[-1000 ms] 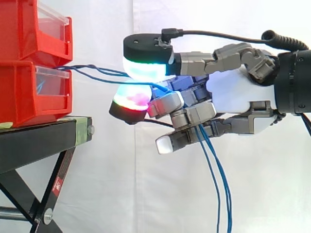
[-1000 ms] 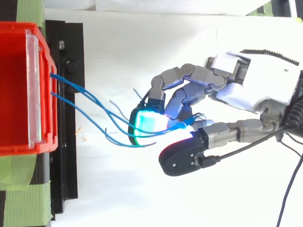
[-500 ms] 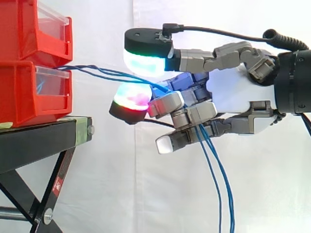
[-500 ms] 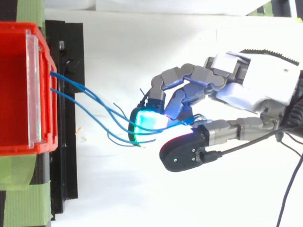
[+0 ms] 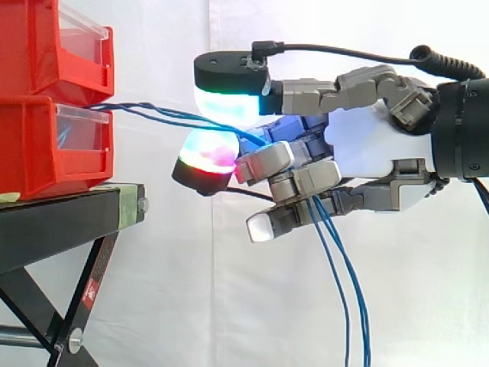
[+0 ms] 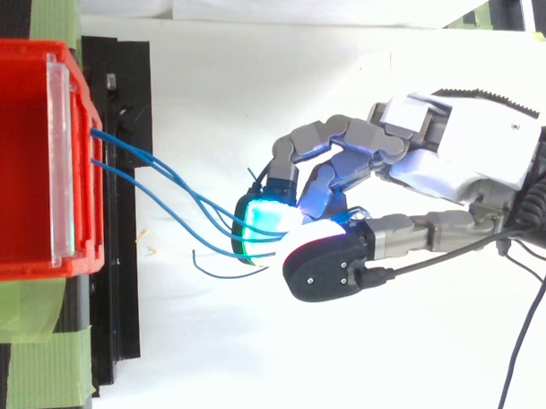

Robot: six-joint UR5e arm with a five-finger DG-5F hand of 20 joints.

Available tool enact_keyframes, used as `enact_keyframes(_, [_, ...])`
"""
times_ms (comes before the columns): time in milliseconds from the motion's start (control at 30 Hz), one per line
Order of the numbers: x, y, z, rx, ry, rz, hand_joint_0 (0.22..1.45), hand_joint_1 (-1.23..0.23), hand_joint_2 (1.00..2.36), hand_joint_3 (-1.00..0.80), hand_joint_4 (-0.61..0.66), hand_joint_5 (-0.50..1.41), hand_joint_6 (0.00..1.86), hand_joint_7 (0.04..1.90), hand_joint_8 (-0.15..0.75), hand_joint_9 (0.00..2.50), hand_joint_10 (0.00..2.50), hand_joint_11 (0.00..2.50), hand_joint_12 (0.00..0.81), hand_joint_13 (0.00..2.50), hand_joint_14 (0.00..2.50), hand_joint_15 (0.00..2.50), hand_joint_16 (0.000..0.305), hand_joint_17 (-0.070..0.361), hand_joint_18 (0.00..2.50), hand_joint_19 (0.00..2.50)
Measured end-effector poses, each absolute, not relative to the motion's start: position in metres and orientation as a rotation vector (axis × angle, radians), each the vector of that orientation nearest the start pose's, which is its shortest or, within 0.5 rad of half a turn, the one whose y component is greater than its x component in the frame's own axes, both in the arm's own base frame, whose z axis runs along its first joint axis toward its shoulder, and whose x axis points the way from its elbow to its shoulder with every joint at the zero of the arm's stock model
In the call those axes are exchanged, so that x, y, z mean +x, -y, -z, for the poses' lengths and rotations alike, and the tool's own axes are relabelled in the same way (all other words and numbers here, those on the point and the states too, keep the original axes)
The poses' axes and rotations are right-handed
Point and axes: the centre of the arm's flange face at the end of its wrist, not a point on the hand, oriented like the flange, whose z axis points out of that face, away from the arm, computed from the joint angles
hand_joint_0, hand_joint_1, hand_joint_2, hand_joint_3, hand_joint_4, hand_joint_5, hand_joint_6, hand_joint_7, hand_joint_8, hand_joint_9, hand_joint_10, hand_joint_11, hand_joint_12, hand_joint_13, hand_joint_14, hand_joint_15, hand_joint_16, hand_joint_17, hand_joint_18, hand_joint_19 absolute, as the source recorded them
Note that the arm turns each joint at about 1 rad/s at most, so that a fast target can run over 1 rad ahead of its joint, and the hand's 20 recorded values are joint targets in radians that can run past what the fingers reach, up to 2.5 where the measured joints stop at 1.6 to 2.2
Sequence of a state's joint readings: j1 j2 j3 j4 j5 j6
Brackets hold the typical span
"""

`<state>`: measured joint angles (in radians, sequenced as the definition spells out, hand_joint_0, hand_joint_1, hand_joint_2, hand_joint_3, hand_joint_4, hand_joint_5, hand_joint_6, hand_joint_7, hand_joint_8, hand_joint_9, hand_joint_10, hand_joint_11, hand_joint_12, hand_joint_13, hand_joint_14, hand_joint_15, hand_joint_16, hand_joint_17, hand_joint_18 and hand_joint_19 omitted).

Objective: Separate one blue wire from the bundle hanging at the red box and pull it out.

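Note:
Several thin blue wires (image 5: 153, 115) run from the front of the lower red bin (image 5: 46, 145) rightward into my hand (image 5: 367, 145). They pass between the curled fingers and the thumb, then hang down below the palm as loose blue strands (image 5: 348, 306). From above, the wires (image 6: 165, 186) fan out from the bin's front edge (image 6: 74, 158) and converge at the glowing fingertips (image 6: 260, 227). The thumb's dark pad (image 6: 324, 267) presses in against them. My hand (image 6: 451, 158) hovers clear of the bin, to its right, shut on the bundle.
Two red bins are stacked on a black stand (image 5: 61, 222) with a slanted leg (image 5: 84, 298). Green tape (image 6: 45, 356) marks the stand's top by the bin. A white curtain lies behind and below the hand.
The thumb has closed in toward the glowing fingertips, tightening on the wires. The wire loops between bin and hand have shifted slightly. Palm and arm stay put.

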<state>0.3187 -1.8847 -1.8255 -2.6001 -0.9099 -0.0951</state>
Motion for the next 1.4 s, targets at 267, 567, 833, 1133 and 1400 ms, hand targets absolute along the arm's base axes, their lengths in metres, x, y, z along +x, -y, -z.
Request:
enact_keyframes(267, [0.5715, 0.0161, -0.2537, 1.302, -1.032, -0.862, 0.6, -0.59, 1.01, -0.35, 0.25, -0.21, 0.81, 1.03, 0.334, 0.85, 0.74, 1.59, 0.35, 0.91, 1.14, 1.52, 0.038, 0.086, 0.75, 0.92])
enact_keyframes(567, [0.5715, 0.0162, -0.2538, 1.302, -1.032, -0.861, 0.61, -0.61, 1.01, -0.34, 0.25, -0.21, 0.82, 1.04, 0.332, 0.86, 0.78, 1.57, 0.344, 0.92, 1.12, 1.55, 0.038, 0.086, 0.76, 0.92])
enact_keyframes(833, [0.5715, 0.0162, -0.2538, 1.302, -1.032, -0.861, 0.61, -0.61, 1.01, -0.33, 0.25, -0.21, 0.83, 1.03, 0.337, 0.86, 0.79, 1.57, 0.348, 0.93, 1.14, 1.53, 0.038, 0.085, 0.78, 0.92])
enact_keyframes(1133, [0.5715, 0.0161, -0.2539, 1.302, -1.032, -0.862, 0.61, -0.61, 1.01, -0.33, 0.26, -0.21, 0.83, 1.02, 0.334, 0.87, 0.8, 1.56, 0.346, 0.94, 1.14, 1.54, 0.038, 0.086, 0.78, 0.92])
enact_keyframes(1400, [0.572, 0.0151, -0.2544, 1.301, -1.029, -0.87, 0.61, -0.61, 1.01, -0.33, 0.26, -0.21, 0.83, 1.02, 0.334, 0.87, 0.8, 1.56, 0.343, 0.94, 1.13, 1.56, 0.038, 0.085, 0.79, 0.92])
